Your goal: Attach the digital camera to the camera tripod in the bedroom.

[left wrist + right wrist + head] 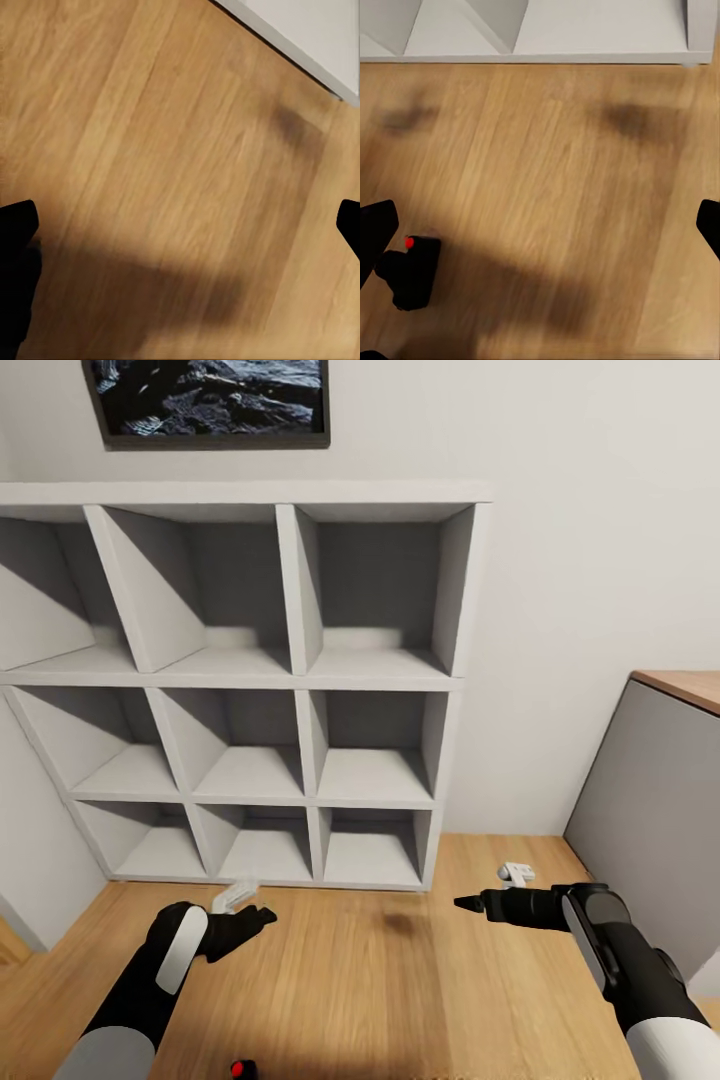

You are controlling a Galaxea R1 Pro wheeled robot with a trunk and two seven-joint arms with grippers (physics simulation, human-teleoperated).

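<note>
We see our left gripper [262, 916] at the left of the head view, over bare plank floor [380, 980]; its wrist cam shows the fingertips [16, 225] spread wide w/ nothing between them, just floor and a corner of the white shelf [300, 45]. Ahead of both grippers stands the white cube shelf [300, 690], its bottom edge on the floor, cubbies vacant, a dark framed picture [210, 400] on the wall above. Between the arms the floor is open, w/ a faint dark smudge [403, 922]. The digital camera [242, 1069] sits on the floor behind and just inboard of the left gripper, barely in at the head view's bottom edge; the right wrist cam shows it better [411, 270], black w/ red dot, near one fingertip. Right gripper [466, 904] is also wide open, holding nothing. Beyond it, a grey cabinet [650, 810] w/ wood top closes off the right side.
</note>
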